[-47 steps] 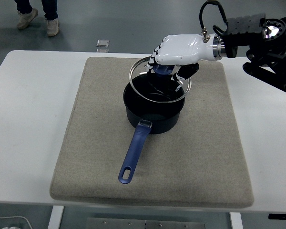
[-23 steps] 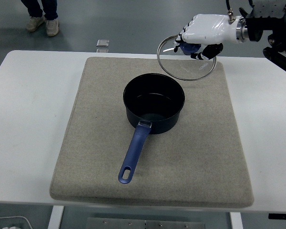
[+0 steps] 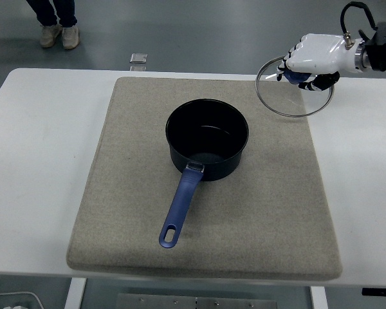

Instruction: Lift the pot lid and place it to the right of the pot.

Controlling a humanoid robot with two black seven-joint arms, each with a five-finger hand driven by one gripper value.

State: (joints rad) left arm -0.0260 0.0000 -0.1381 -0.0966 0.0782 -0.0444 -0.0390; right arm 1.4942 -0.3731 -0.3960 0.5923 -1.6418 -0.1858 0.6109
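A dark blue pot (image 3: 208,140) with a long blue handle (image 3: 179,210) stands uncovered in the middle of the grey mat (image 3: 128,193). The glass pot lid (image 3: 294,96), metal-rimmed with a blue knob, hangs tilted in the air over the mat's back right corner, well to the right of the pot. My right hand (image 3: 309,61), white with black fingertips, is shut on the lid's knob from above. The left arm does not show.
The mat covers most of the white table (image 3: 45,129). A small metal object (image 3: 139,58) lies on the floor beyond the table's far edge. A person's feet (image 3: 59,35) stand at the top left.
My right hand has carried the lid to the right, from over the pot to over the mat's back right corner. The pot stayed put.
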